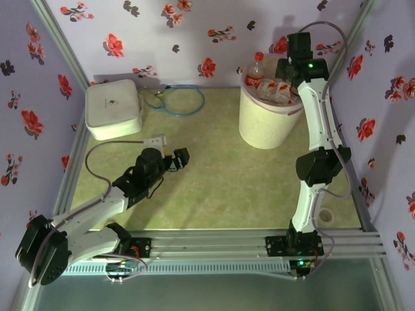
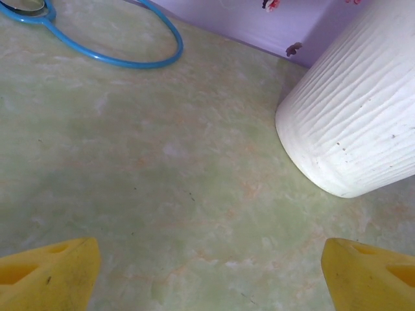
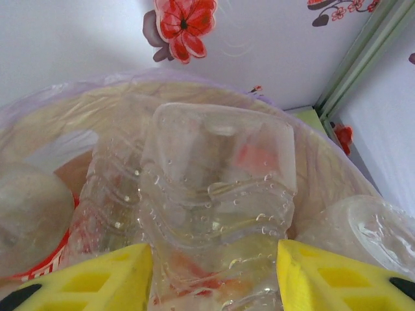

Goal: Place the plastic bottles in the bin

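The cream-white bin (image 1: 266, 126) stands at the back right, stuffed with clear plastic bottles (image 1: 277, 92); one red-capped bottle (image 1: 257, 70) stands upright at its far rim. My right gripper (image 1: 290, 79) hangs over the bin's mouth. In the right wrist view its yellow fingers (image 3: 104, 278) press both sides of a clear, crumpled bottle (image 3: 220, 188) with a red label, lying among other bottles (image 3: 363, 227) inside the liner (image 3: 65, 97). My left gripper (image 1: 180, 159) hovers open over the bare green table (image 2: 194, 194), left of the bin (image 2: 356, 116), with nothing between its fingers.
A flat white rounded box (image 1: 113, 109) sits at the back left, and a blue cable loop (image 1: 181, 100) lies beside it near the rear wall. Flowered walls close in three sides. A metal rail (image 1: 259, 241) runs along the front edge.
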Robot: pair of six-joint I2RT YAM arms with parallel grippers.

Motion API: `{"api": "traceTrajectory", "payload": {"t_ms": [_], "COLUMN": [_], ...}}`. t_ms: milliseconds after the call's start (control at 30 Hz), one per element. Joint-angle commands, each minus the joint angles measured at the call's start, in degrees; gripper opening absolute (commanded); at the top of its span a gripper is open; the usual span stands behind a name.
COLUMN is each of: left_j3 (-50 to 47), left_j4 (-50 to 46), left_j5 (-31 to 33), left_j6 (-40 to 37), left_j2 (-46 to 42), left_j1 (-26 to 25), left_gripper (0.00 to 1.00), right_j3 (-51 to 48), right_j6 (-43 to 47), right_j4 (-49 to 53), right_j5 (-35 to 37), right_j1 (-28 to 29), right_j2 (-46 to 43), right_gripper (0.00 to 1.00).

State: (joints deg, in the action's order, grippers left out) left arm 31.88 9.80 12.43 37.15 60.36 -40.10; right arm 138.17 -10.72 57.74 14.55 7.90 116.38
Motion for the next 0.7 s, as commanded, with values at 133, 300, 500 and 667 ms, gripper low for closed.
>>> {"api": "traceTrajectory", "payload": {"t_ms": [133, 300, 500, 667], "left_j3": [0.5, 0.4, 0.4, 0.3], "left_j4": [-0.1, -0.1, -0.1, 0.1], "left_j5": [-0.1, -0.1, 0.0, 0.1], "left_j6": [-1.0, -0.9, -0.9, -0.8], "left_j2": [-1.1, -0.9, -1.0, -0.9], "left_j1": [0.5, 0.5, 0.5, 0.5], "left_gripper": [0.89, 0.89, 0.89, 0.90], "right_j3": [2.7, 6.9, 5.6, -2.8], "right_j6": [-2.4, -3.8, -4.1, -4.2], "right_j4": [9.6, 14.1, 14.9, 11.6], "right_j5": [-3.7, -7.8, -10.2, -12.3], "right_j1": [-2.6, -3.5, -3.2, -1.6], "right_j2": [9.5, 14.4, 14.4, 9.9], "right_gripper": [0.52, 0.52, 0.52, 0.52]}}
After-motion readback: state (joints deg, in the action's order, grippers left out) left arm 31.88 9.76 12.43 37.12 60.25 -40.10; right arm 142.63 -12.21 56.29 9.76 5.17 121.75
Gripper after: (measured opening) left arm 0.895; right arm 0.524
